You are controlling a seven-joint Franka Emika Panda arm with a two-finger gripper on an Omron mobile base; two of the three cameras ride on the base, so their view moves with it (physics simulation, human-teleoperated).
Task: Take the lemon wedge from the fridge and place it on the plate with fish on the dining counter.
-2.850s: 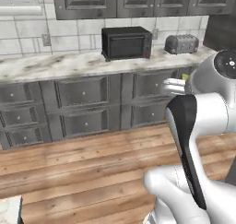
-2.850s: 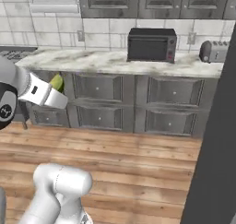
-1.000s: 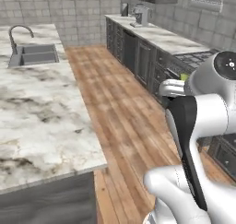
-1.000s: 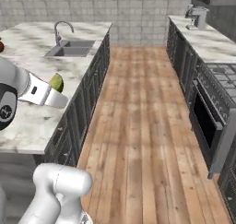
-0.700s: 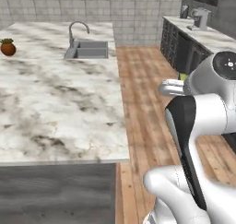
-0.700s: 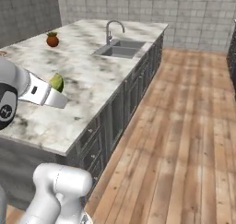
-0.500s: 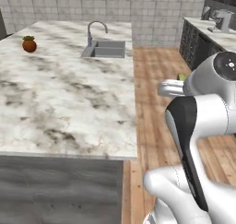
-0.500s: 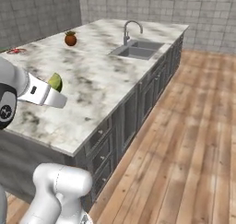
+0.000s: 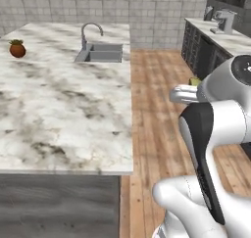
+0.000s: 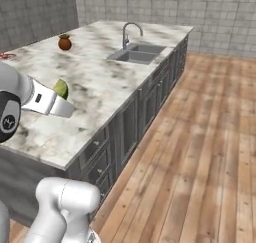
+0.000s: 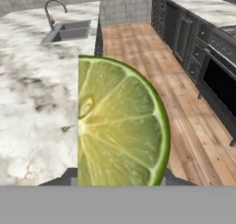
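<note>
Since the earlier frames my base has swung round, so the camera now faces the dining worktop (image 9: 63, 109) rather than the back wall. Going left to right: a terracotta pot (image 9: 17, 48) far left, the steel sink (image 9: 100, 52) mid-top, then wooden floor, then my pincer (image 10: 60, 98) clenched on the lemon wedge (image 11: 117, 126), held in the air off the worktop's edge. I judge that a jolt while driving could shake the small wedge loose onto the floor.
</note>
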